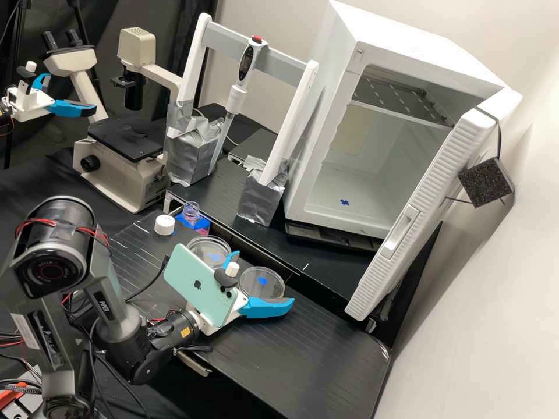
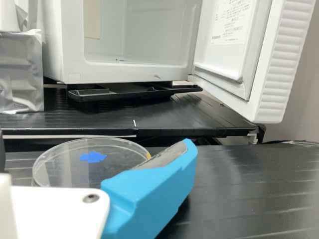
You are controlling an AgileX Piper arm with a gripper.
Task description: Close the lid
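Observation:
Beside the near round clear dish (image 1: 272, 283), my gripper (image 1: 264, 277) stands open, its two blue fingers spread apart. A blue mark shows in this dish. A second clear dish (image 1: 201, 247) with a blue mark lies farther left, partly hidden by the phone on my wrist; which piece is a lid, I cannot tell. In the wrist view one blue finger of my open gripper (image 2: 94, 154) overlaps the right edge of the near dish (image 2: 65, 162). Whether finger and dish touch is unclear.
An open bottle (image 1: 192, 216) and its white cap (image 1: 165, 224) stand behind the dishes. A raised black shelf (image 1: 317, 270) bears a white incubator (image 1: 326, 163) with its door (image 1: 419, 215) swung open, and a pipette (image 1: 237, 96) on a stand. A microscope (image 1: 125, 145) is at left.

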